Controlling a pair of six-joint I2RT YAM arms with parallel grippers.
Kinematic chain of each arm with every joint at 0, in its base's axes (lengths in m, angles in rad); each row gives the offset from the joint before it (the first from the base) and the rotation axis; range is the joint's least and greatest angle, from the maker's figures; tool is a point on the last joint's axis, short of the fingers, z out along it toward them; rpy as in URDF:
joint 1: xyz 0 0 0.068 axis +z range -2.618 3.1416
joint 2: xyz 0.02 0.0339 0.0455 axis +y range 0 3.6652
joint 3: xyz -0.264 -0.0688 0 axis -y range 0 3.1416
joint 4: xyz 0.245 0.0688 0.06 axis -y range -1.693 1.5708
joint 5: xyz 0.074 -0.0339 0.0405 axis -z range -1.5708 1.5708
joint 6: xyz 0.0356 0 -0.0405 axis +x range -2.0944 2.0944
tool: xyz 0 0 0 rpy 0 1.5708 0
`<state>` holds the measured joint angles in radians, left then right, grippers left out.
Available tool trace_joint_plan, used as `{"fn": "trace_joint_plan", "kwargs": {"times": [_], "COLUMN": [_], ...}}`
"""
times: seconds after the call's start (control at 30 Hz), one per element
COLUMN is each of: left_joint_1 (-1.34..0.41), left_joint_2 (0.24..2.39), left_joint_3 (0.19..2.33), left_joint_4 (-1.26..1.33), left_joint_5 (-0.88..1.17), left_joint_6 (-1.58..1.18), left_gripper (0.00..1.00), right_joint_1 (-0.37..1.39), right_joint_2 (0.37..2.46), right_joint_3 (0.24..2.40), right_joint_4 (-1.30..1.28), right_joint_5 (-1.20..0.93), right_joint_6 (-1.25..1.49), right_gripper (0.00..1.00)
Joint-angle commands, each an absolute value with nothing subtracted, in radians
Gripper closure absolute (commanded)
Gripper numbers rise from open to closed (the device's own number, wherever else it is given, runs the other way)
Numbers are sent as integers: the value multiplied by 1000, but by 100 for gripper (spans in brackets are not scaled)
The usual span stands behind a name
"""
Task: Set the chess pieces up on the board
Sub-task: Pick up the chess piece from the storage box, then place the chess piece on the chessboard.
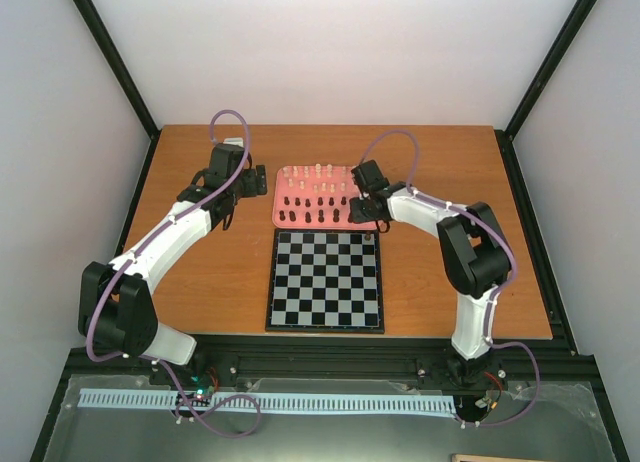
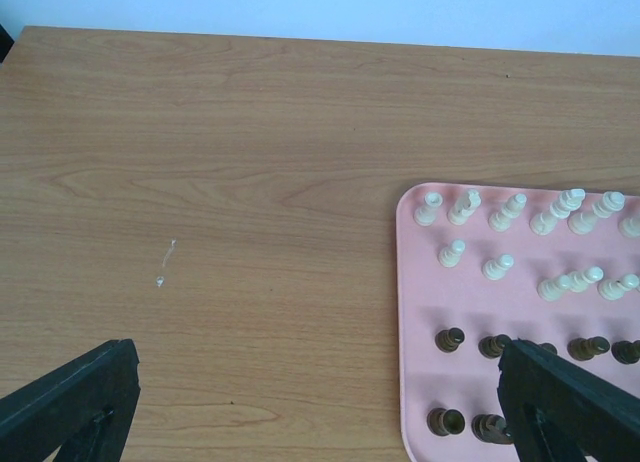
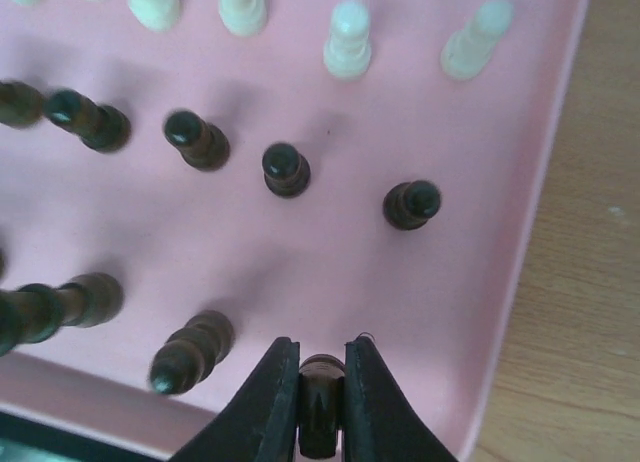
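The board (image 1: 326,279) lies flat in the middle of the table with one dark piece (image 1: 375,236) on its far right corner. Dark chess pieces (image 3: 287,169) and cream chess pieces (image 3: 348,40) stand on a pink tray (image 1: 297,221) just behind the board. My right gripper (image 3: 322,402) is shut on a dark piece (image 3: 321,394) over the tray's near right corner (image 1: 362,210). My left gripper (image 2: 320,422) is open and empty over bare wood at the tray's left edge; its right finger (image 2: 560,402) overlaps the dark pieces (image 2: 449,339).
The pink tray (image 2: 412,312) holds cream pieces (image 2: 452,252) in its far rows and dark ones nearer. Bare wooden table (image 2: 220,182) spreads left of the tray. Black frame rails border the table (image 1: 530,212).
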<state>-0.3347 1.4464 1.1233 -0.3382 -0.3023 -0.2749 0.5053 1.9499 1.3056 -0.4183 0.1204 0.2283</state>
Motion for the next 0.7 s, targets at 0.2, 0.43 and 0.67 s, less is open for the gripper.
{"fn": "trace_joint_plan", "kwargs": {"times": [0.2, 0.43, 0.67], "left_joint_1": [-333, -333, -333], "left_joint_2": [1447, 1446, 1451], "left_joint_3": [1148, 1145, 1146], "left_joint_4": [-335, -332, -329], "left_joint_5": [-309, -300, -287], "left_joint_6": [-282, -285, -288], "left_gripper": [0, 0, 0], "right_joint_1": [524, 591, 668], "right_joint_2": [1672, 1516, 1398], "right_joint_3": [1228, 1072, 958], "right_joint_4": [-442, -466, -502], "right_joint_5": [169, 224, 248], "right_joint_6": [261, 321, 363], "right_gripper": [95, 96, 95]}}
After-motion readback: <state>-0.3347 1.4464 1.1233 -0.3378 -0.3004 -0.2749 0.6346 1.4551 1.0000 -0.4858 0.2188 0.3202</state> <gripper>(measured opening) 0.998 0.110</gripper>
